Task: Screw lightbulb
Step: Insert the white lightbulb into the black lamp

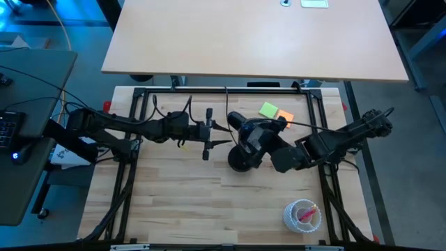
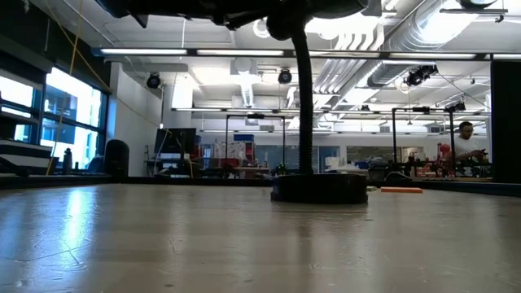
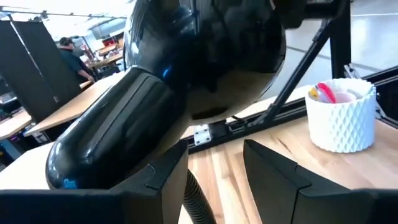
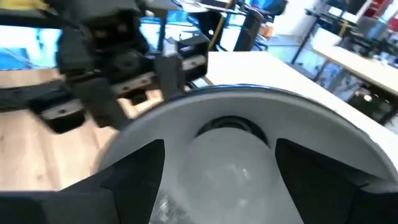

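The black desk lamp stands on its round base (image 1: 240, 162) mid-table, and its neck (image 2: 303, 98) rises out of the low view. The lamp head (image 1: 245, 127) is tipped on its side, and its pale inside (image 4: 261, 106) faces my right gripper (image 4: 221, 180). The white frosted lightbulb (image 4: 227, 155) sits inside the head, its base at the socket (image 4: 227, 124), with my right gripper open around its globe. My left gripper (image 1: 207, 134) is open just left of the lamp head (image 3: 205, 56); whether it touches the head I cannot tell. My right gripper has the lightbulb's round globe (image 4: 193, 168) between its two fingers (image 4: 134, 177), one on each side. The fingers reach level into the lamp head from the table's right-near side, along the bulb's axis. The bulb is clear of the table, inside the lamp head.
A white lattice cup with pink contents (image 1: 303, 215) stands near the table's front right and also shows in the left wrist view (image 3: 342, 118). Green (image 1: 268, 109) and orange (image 1: 284, 116) paper notes lie behind the lamp. The black frame rails (image 1: 327, 125) border the table.
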Robot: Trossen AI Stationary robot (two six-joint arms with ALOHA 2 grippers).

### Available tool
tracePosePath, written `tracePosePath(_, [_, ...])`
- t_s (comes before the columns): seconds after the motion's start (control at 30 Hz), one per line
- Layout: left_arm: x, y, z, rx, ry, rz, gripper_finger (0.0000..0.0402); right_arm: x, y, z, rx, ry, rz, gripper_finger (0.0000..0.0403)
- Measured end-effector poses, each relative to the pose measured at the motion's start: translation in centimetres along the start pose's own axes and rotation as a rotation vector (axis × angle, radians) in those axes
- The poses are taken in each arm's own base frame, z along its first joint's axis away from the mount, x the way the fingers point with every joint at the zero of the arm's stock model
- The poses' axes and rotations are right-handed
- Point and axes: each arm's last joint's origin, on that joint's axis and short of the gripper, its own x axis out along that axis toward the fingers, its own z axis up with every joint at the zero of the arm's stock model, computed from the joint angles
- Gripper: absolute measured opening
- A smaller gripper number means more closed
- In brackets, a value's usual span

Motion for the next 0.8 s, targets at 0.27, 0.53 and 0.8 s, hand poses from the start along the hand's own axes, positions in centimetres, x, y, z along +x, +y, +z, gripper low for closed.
tracePosePath(0.27, [-0.2, 0.4, -1.8, -0.109, 0.203, 0.126, 0.0152, -3.7, 0.1, 0.2, -0.262, -0.064, 0.047, 0.0304])
tracePosePath(0.53, [1.3, -0.2, -4.0, -0.057, 0.260, 0.099, 0.0152, -4.1, 0.2, -0.4, -0.728, -0.051, 0.032, 0.0304])
tracePosePath(0.8, [4.4, -1.7, -5.6, -0.148, 0.076, 0.190, 0.0152, -4.0, 0.3, -0.5, -0.674, -0.047, 0.036, 0.0304])
